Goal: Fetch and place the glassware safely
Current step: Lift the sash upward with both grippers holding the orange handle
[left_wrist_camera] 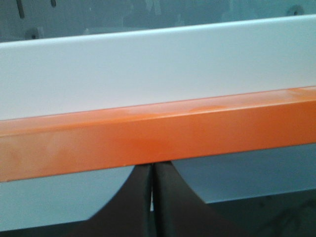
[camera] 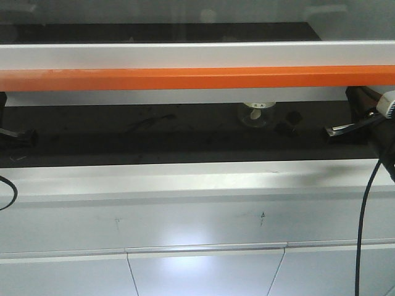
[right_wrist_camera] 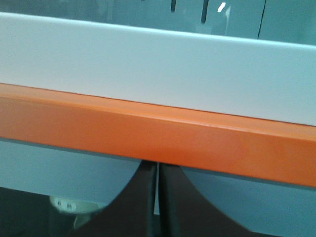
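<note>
A white front rail [camera: 185, 54] and, below it, an orange beam [camera: 185, 78] run the full width of the front view, and both fill most of each wrist view. Under the beam lies a dark shelf [camera: 154, 139], and below that a pale cabinet front [camera: 197, 222] takes up the lower half of the frame. The left pincer [camera: 31, 137] sits at the far left edge of the shelf, and its fingers [left_wrist_camera: 140, 202] are pressed together in its own wrist view. The right pincer [camera: 328, 131] reaches in from the right edge, its fingers [right_wrist_camera: 170, 202] likewise together with only a hairline between them. The glass jar [camera: 256, 115] stands upright right of centre on the shelf, lid on, well apart from both pincers, with a small black object [camera: 290, 123] between it and the right one. This looks like the stage of raising the beam, before the fetch: nothing is held. The next move likely calls for both closed pincers to push the beam further up. Faint marks on the lid [right_wrist_camera: 69, 205] are too small to read, and no brand shows.
</note>
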